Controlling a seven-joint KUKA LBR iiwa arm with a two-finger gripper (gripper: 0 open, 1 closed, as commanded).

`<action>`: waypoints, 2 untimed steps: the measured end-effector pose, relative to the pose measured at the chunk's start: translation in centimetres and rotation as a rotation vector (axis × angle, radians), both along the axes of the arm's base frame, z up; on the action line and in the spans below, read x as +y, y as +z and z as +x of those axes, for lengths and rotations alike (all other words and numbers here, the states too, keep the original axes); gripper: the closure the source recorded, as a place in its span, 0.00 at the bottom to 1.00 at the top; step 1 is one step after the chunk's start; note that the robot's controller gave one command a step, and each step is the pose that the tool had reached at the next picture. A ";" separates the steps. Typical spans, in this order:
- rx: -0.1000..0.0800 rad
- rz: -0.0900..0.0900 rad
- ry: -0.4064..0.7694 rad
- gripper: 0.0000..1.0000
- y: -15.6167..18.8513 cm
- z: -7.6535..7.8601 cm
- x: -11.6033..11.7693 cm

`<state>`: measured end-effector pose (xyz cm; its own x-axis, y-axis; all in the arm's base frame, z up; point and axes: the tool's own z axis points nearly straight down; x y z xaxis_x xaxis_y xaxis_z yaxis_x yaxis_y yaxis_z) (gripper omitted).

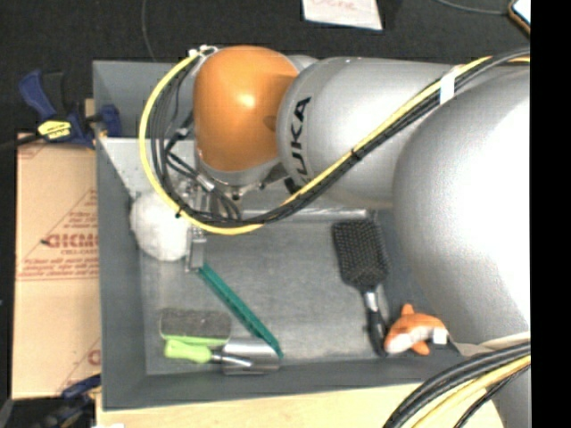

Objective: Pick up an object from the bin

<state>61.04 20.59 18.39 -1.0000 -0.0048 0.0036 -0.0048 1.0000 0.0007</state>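
Pincer, grip impossible to tell: white fluffy ball just beside, leftward in view; green stick slanting away below.

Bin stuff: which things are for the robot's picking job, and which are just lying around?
Job, probably: gripper; white fluffy ball right beside it; bin.
Lying about: teal stick; grey block; green-handled tool; black hairbrush; orange toy fish.
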 end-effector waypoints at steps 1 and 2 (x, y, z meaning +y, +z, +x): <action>-0.007 0.001 -0.005 0.00 0.5 0.1 -0.1; -0.013 0.003 0.191 0.00 -10.9 2.8 2.8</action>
<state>63.81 23.40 7.53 -0.9808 -0.1946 -0.0100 -0.1947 0.9809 0.0021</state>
